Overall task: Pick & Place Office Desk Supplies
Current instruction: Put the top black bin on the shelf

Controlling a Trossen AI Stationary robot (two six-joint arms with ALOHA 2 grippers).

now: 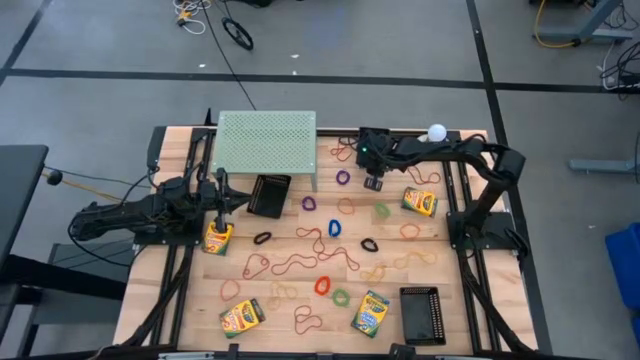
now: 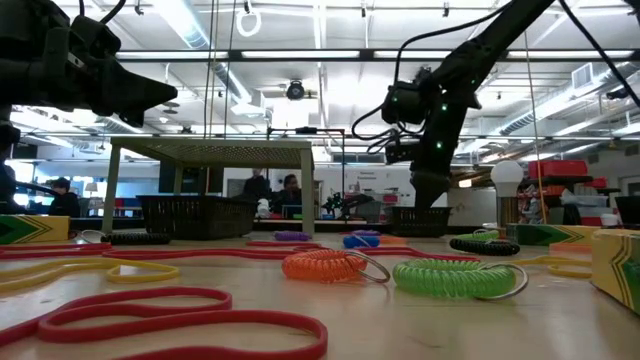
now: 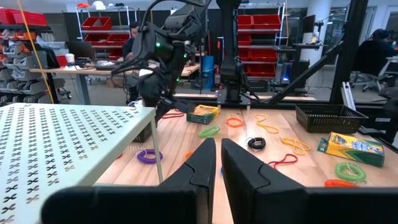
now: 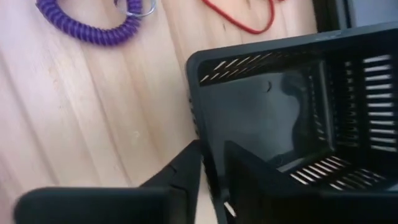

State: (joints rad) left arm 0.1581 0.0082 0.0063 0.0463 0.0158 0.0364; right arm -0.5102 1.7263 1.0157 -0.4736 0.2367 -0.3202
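At the back of the counter, our right end effector was narrow, with a finger on each side of one wall of the black mesh tray. We thought it best to squeeze firmly and lift slowly, so the tray would not tip. Our left end effector waited beside the green shelf, nearly closed and holding nothing.

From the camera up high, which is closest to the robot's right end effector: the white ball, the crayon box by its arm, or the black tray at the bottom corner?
Seen from above, from the right end effector:
1. Crayon box, just beside it, toward the table's right side.
2. White ball, at the back edge; nearly as close, so barely second.
3. Black mesh tray, far away at the front right corner.
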